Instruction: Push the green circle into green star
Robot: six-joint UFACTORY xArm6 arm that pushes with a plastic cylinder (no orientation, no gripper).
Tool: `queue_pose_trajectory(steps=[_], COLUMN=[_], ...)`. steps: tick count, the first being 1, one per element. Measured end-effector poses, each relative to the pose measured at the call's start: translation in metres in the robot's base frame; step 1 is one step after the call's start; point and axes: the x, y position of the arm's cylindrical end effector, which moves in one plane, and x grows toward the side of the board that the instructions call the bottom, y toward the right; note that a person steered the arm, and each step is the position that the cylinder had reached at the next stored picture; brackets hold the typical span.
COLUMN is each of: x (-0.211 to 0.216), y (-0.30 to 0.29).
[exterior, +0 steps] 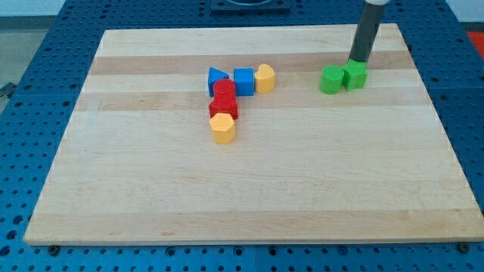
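Two green blocks sit side by side and touching in the view's upper right. The left one (330,79) looks round, like the circle. The right one (355,75) has a lobed outline like a star, though its shape is hard to make out. My tip (356,60) is just above the right green block, at its far edge, touching or almost touching it. The dark rod rises from there out of the view's top.
A cluster lies left of centre: a blue triangle (218,78), a blue cube (243,80), a yellow block (265,78), two red blocks (224,91) (224,107) and a yellow hexagon (223,128). The wooden board (249,189) lies on a blue perforated table.
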Motion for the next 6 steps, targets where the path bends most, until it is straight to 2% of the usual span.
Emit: queue_pose_trajectory(steps=[2,4,5,6], x=[0.025,-0.031,-0.030,-0.008], y=[0.009,0.000,-0.047,-0.070])
